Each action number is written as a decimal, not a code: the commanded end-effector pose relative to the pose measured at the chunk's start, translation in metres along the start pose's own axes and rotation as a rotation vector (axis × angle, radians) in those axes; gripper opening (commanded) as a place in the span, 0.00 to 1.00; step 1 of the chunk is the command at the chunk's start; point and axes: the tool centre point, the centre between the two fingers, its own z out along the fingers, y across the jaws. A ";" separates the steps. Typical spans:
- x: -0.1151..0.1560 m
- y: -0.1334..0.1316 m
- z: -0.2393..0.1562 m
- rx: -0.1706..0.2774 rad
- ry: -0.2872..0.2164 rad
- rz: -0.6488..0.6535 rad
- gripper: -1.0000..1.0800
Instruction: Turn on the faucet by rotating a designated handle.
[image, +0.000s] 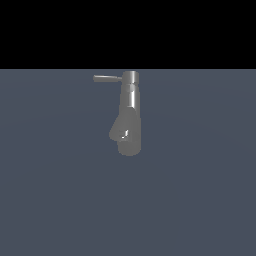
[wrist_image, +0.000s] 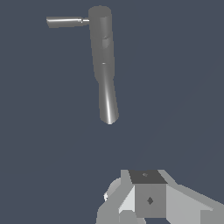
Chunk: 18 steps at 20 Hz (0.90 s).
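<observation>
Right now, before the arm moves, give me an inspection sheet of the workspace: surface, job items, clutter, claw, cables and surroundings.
Surface: flat, plain blue-grey floor.
Job's things: grey metal faucet standing alone; its thin handle sticks out from the cap toward the exterior view's left, with nothing touching it.
Clutter: nothing seen.
Claw: only part of the claw shows at the edge of the wrist view, well apart from the faucet; whether it is open or shut cannot be told. It is absent from the exterior view.
Cables: nothing seen.
Surroundings: black background above the floor, otherwise nothing seen.
</observation>
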 end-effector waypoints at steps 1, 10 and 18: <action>0.013 -0.004 0.001 -0.009 0.001 0.053 0.00; 0.064 -0.024 0.008 -0.038 0.009 0.253 0.00; 0.108 -0.044 0.023 -0.051 0.018 0.425 0.00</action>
